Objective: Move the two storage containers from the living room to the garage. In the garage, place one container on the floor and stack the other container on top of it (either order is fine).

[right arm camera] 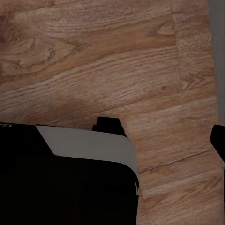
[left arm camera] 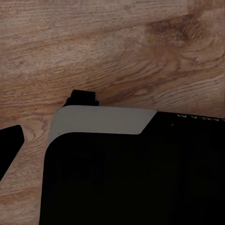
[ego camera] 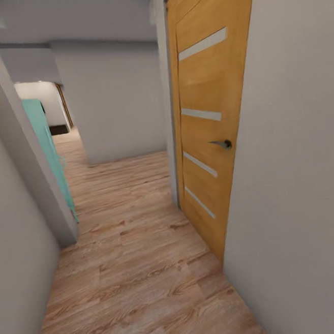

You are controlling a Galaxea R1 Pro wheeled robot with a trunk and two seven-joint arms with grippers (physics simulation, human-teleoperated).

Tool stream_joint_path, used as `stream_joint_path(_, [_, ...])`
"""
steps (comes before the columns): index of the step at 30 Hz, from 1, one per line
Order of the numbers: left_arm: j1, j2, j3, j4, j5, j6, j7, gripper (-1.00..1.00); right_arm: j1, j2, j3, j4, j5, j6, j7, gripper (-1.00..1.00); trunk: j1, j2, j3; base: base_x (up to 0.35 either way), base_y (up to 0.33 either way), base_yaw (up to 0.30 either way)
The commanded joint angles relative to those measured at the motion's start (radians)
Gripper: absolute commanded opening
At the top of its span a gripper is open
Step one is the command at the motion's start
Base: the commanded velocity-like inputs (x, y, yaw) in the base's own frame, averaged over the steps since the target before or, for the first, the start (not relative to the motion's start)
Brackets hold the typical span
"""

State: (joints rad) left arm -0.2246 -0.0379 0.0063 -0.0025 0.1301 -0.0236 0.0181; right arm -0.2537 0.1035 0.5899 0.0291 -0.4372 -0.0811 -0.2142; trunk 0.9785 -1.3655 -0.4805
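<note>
I was in transit, driving down a hallway with neither storage container in sight, so I judged this a travel leg and could not tell from here whether it led toward the living room or the garage.

At nine o'clock a grey wall [ego camera: 16, 243] hemmed me in, with a teal panel [ego camera: 45, 148] just past its corner at ten. Ahead at twelve the light wood plank floor [ego camera: 131, 272] ran on around a grey partition [ego camera: 115, 105] into a further passage at eleven. At two o'clock stood a closed honey-coloured door [ego camera: 208, 122] with pale stripes and a dark lever handle [ego camera: 222, 144].

Both wrist cameras looked down on plank flooring past the robot's dark base [left arm camera: 136, 183]. I could not tell whether either claw was apart or together.

Next I would need to steer past the partition, keeping clear of both walls.
</note>
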Motion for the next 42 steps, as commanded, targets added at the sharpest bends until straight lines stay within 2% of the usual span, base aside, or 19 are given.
stream_joint_path(1, [-0.001,0.0,0.0,0.001,0.008,-0.002,0.002,1.0,-0.001,0.001,0.008,0.003,-0.01,-0.006,-0.001,1.0,0.0,0.0,-0.001,0.29,0.0,0.279])
stream_joint_path(26, [-0.001,0.0,0.0,0.001,0.007,-0.002,0.002,1.0,-0.001,0.0,0.008,0.003,-0.011,-0.007,0.0,1.0,0.0,0.0,-0.001,0.291,0.0,0.277])
stream_joint_path(42, [-0.001,0.001,0.0,0.001,0.008,-0.002,0.002,1.0,-0.001,-0.002,0.008,0.003,-0.017,-0.008,-0.001,1.0,0.0,0.0,-0.001,0.32,0.0,0.026])
